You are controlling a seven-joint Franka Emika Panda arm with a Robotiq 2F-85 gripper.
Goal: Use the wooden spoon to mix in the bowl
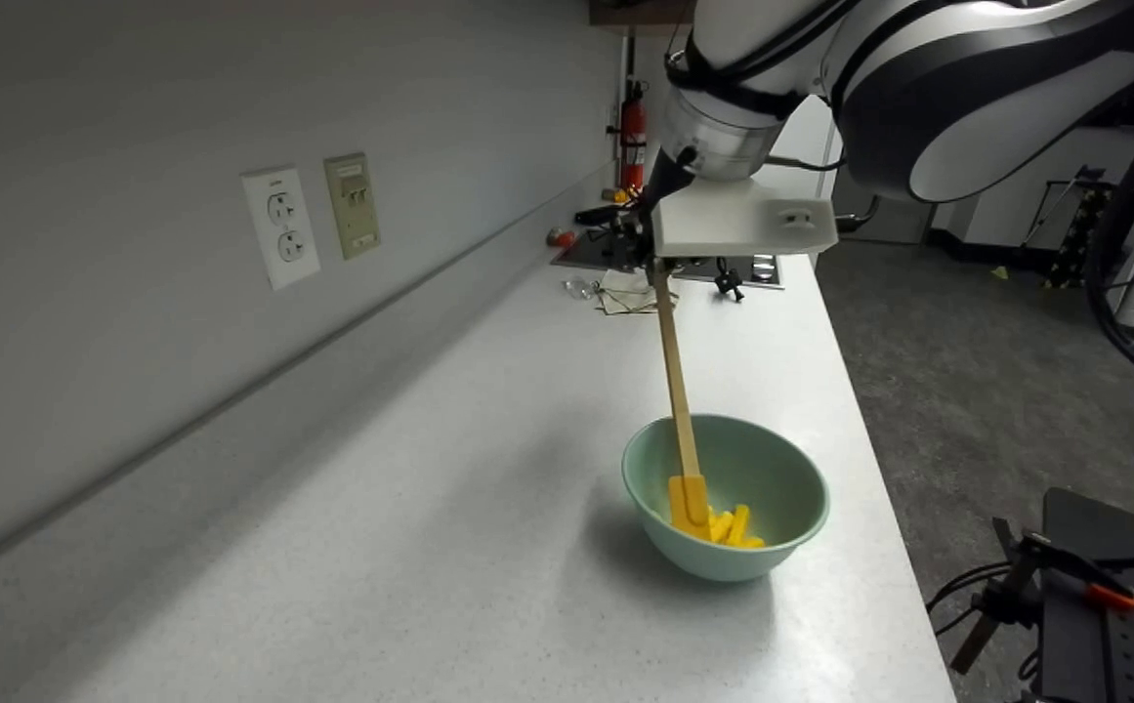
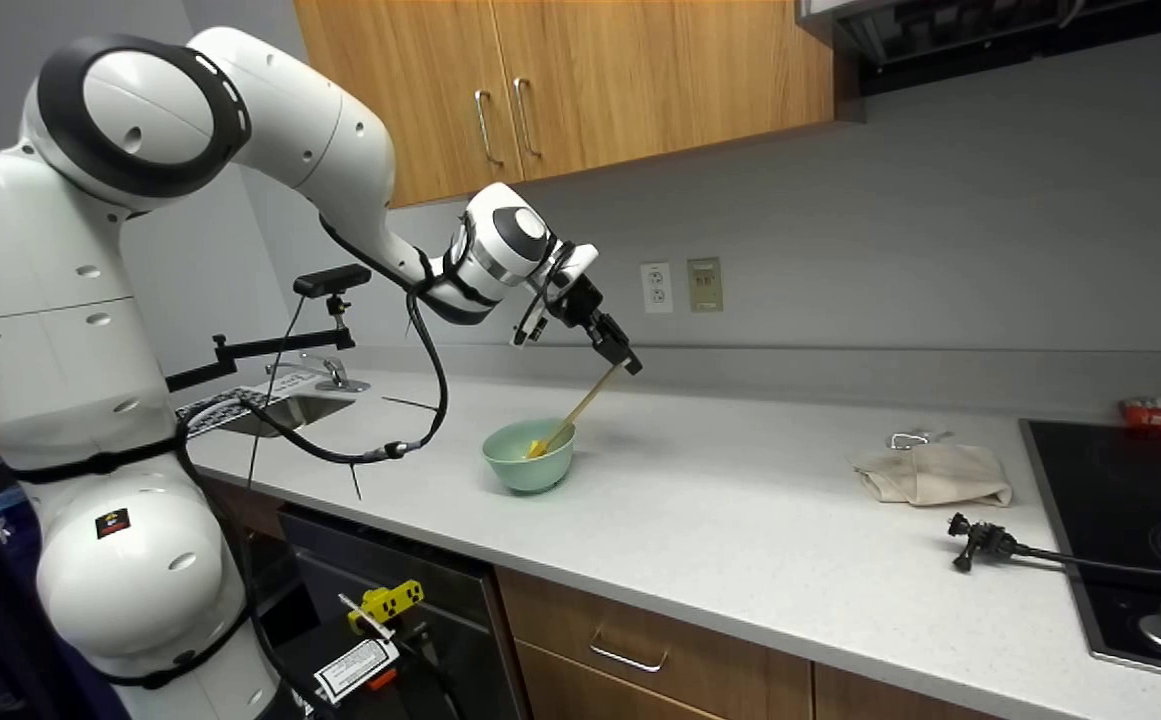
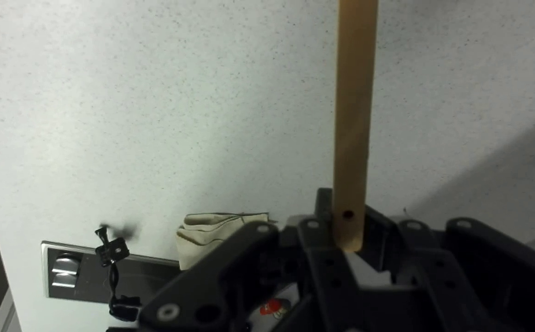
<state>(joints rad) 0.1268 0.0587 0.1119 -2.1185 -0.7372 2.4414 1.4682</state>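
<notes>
The wooden spoon (image 1: 676,381) has a flat tan handle and an orange-yellow, spatula-like head. My gripper (image 3: 349,216) is shut on the handle's upper end, where a small hole shows in the wrist view. In both exterior views the spoon slants down from the gripper (image 2: 624,362) into the bowl (image 1: 791,478). The bowl is pale mint green and stands upright on the counter. Yellow pieces (image 1: 737,525) lie at its bottom, beside the spoon's head (image 1: 690,506). The gripper is well above the bowl's rim. The wrist view takes in neither the bowl nor the spoon's head.
A wall with an outlet (image 1: 282,227) runs along the counter's (image 1: 410,547) back. Farther along lie a folded beige cloth (image 2: 932,475), a black clamp mount (image 2: 985,540) and a black cooktop (image 2: 1140,500). Wooden cabinets (image 2: 580,90) hang overhead. A sink (image 2: 290,412) lies beyond the bowl.
</notes>
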